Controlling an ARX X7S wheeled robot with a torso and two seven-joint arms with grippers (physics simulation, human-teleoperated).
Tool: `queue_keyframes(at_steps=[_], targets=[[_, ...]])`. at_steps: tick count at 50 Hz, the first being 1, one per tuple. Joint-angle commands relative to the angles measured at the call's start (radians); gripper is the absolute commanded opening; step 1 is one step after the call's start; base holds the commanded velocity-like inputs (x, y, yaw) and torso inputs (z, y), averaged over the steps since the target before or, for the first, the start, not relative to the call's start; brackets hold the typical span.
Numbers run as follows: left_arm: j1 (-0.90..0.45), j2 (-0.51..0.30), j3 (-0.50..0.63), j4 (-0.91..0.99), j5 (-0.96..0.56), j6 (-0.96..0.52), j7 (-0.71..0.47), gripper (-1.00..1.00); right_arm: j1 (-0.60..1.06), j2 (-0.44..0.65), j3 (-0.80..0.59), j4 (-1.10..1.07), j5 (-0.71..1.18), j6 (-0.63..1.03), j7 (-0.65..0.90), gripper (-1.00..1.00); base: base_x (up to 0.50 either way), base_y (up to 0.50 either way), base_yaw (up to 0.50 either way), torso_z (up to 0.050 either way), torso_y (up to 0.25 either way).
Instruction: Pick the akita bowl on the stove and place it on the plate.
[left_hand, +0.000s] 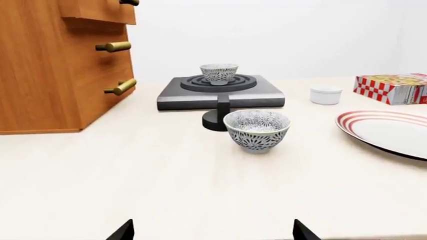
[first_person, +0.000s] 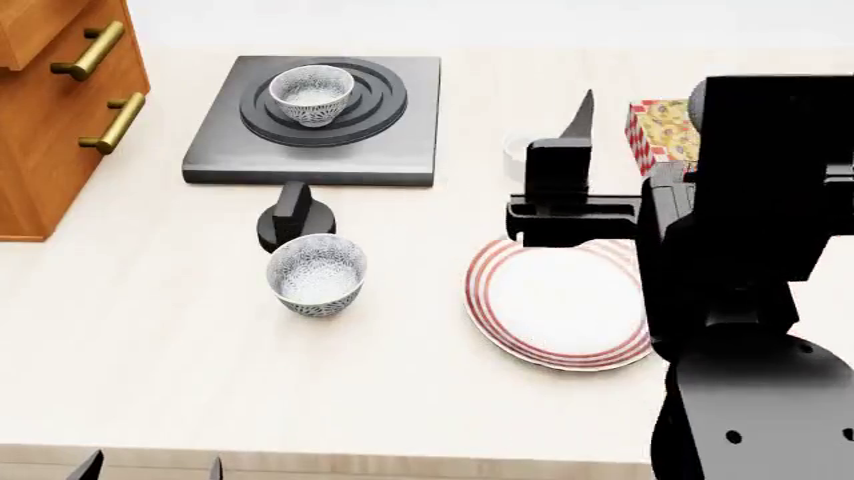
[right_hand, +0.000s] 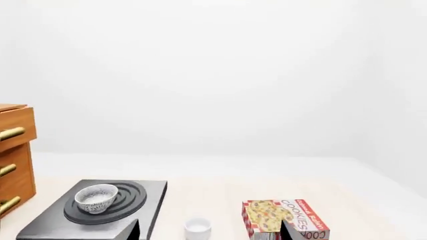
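Akita bowl (first_person: 311, 95) is sitting on the stove (first_person: 315, 120); its twin (first_person: 316, 275) is on the desk (first_person: 160, 350), right pincer (first_person: 583, 125) hovering, fingers apart.

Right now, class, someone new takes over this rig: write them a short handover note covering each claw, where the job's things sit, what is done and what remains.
Left claw: open, empty, low at the table's near edge.
Right claw: open, empty, raised above the far side of the plate, near the small white cup and cookie box.
Akita bowl: on the stove, centred on the burner rings, untouched.
A matching bowl stands on the table in front of the stove knob; leave it.
Done: nothing yet.
Left: grasp the stove's bowl, lift it, set it on the plate.
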Motion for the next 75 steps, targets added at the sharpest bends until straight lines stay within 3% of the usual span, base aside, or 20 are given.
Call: queue_keyframes(at_steps=[1,3,6,11,31,67,75], targets=[[0.000,-0.011,0.012,0.005,-0.010,-0.002,-0.014,1.00,-0.127,0.007,0.126,-0.149,0.030,0.041,-0.020,1.00,0.00,0.00,0.00,0.000,0.000],[0.001,-0.013,0.014,0.001,-0.012,0.002,-0.015,1.00,-0.170,0.029,0.096,-0.161,0.019,-0.008,-0.023,1.00,0.00,0.00,0.00,0.000,0.000],[-0.001,-0.014,0.014,0.000,-0.016,0.004,-0.019,1.00,-0.169,-0.056,0.216,-0.193,0.068,0.028,-0.037,1.00,0.00,0.00,0.00,0.000,0.000],[-0.001,-0.018,0.016,0.005,-0.021,0.000,-0.025,1.00,-0.184,-0.061,0.227,-0.174,0.065,0.002,-0.028,1.00,0.00,0.00,0.00,0.000,0.000],[-0.003,-0.031,0.032,0.009,-0.035,-0.006,-0.044,1.00,-0.191,-0.004,0.138,-0.161,0.063,0.052,0.001,1.00,0.00,0.00,0.00,0.000,0.000],[-0.014,-0.062,0.071,0.038,-0.003,0.016,-0.085,1.00,-0.191,0.012,0.123,-0.161,0.085,0.058,0.019,1.00,0.00,0.00,0.00,0.000,0.000],[-0.049,-0.082,0.059,0.159,-0.027,-0.128,-0.094,1.00,-0.204,0.015,0.120,-0.143,0.086,0.027,0.019,1.00,0.00,0.00,0.00,0.000,0.000]])
